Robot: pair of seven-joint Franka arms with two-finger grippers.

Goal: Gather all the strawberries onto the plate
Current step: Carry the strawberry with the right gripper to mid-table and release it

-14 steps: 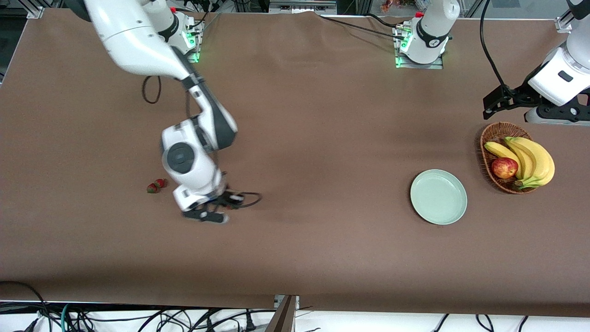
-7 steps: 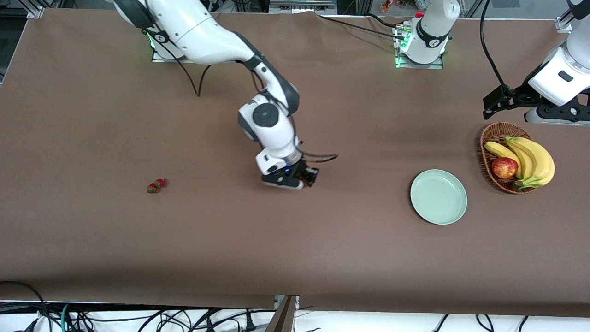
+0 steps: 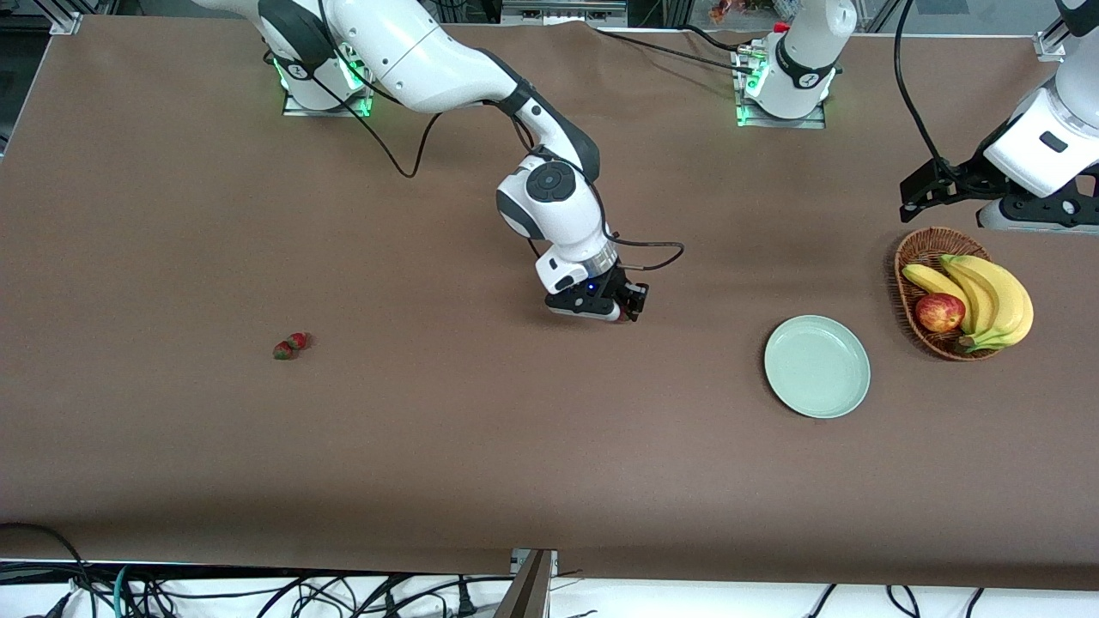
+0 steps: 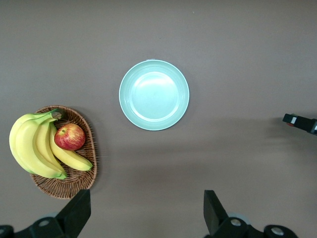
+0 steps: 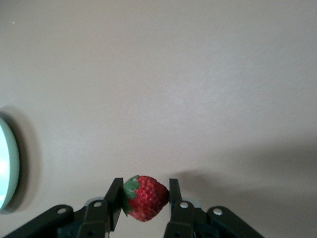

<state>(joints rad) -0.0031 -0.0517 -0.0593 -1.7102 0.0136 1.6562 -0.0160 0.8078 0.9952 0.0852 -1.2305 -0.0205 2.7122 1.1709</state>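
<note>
Red strawberry (image 5: pixel 144 197) lies crosswise, pinched in right gripper (image 5: pixel 143 198); left gripper (image 4: pixel 147 213) gapes.

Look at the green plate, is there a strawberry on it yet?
No, the plate is bare, while one strawberry sits pinched between the right gripper's fingers over the table.

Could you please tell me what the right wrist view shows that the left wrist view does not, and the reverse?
Only the right wrist view shows the right gripper shut on a strawberry, held in the air over bare table. Only the left wrist view shows the wicker basket with bananas and an apple, plus the open left gripper waiting above. Both show the plate, with nothing on it in the left wrist view and just an edge in the right wrist view, and the brown table.
</note>
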